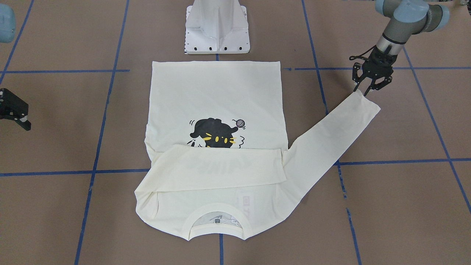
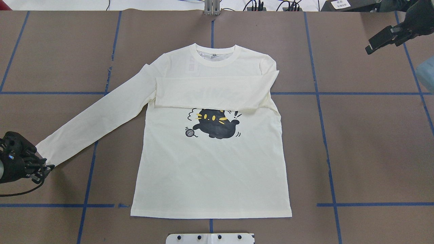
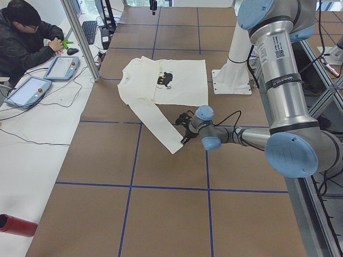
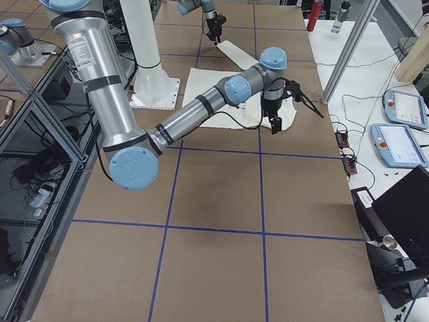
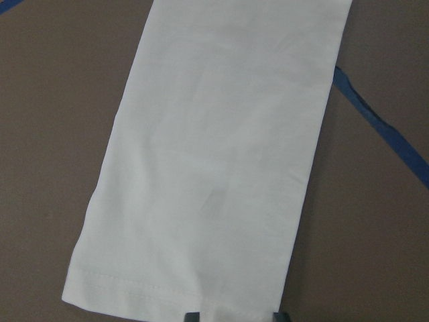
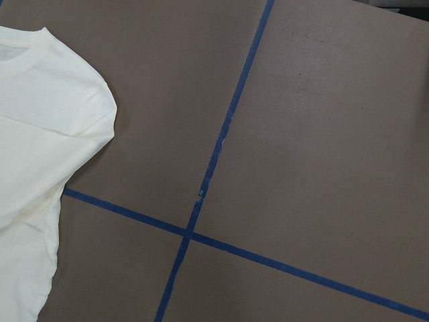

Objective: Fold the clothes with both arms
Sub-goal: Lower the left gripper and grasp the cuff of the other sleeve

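Our left tool [image 1: 361, 91] stands low at the corner of the cuff [image 5: 174, 288], its jaws spread, both fingers side by side along the hem's edge; it grips nothing. In the wrist view we see the two fingertips [image 5: 192, 315] just below the stitched hem, the cloth lying flat on the bench [image 2: 373, 152].

From that cuff the left sleeve [image 2: 98, 118] runs straight and slantwise over the blue tape [image 6: 228, 127] to the shirt [image 2: 210, 162]. The shirt lies print up in the middle of the bench, its hem toward the base [image 1: 217, 29] and its neck [image 2: 217, 61] toward the far edge. The other sleeve [image 2: 213, 91] is folded flat across the chest, and its lower edge covers the top of the cat [image 2: 215, 123].

Our right tool [image 1: 22, 120] hangs well apart from the shirt, near the bench's right edge. We cannot tell how far its jaws stand open. Its wrist view takes in only the shirt's shoulder and bare bench.
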### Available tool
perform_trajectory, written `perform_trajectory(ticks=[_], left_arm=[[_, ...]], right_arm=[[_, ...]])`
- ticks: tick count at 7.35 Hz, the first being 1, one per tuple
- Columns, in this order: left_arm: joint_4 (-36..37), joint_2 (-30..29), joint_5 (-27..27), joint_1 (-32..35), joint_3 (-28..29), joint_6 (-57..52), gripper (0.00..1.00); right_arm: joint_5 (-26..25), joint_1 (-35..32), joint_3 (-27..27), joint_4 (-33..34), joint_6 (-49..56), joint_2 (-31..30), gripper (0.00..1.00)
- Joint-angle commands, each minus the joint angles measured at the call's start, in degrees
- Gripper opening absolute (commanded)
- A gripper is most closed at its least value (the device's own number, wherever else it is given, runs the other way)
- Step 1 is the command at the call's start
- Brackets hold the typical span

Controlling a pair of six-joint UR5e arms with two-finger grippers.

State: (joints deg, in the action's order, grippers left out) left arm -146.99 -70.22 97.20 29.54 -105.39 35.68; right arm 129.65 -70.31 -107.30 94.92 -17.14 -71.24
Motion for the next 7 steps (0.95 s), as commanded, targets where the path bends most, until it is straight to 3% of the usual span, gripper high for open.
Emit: perform_trajectory(ticks=[1, 4, 5, 7], left_arm=[[-0.1, -0.1, -1.0, 0.0, -0.3, 0.0, 0.00], [-0.1, -1.8, -1.2, 1.5, -3.5, -0.1, 0.00], [0.0, -4.5, -0.8, 5.8, -4.5, -0.2, 0.00], [12.1, -17.1, 0.0, 12.4, -4.8, -0.4, 0.00]], right_arm=[[-0.1, 0.0, 0.1, 0.0, 0.0, 0.0, 1.00], [-0.3, 0.0, 0.2, 0.0, 0.1, -0.7, 1.00], [-0.3, -0.1, 0.2, -0.1, 0.1, -1.3, 1.00], [-0.3, -0.5, 0.1, -0.1, 0.0, -1.4, 1.00]])
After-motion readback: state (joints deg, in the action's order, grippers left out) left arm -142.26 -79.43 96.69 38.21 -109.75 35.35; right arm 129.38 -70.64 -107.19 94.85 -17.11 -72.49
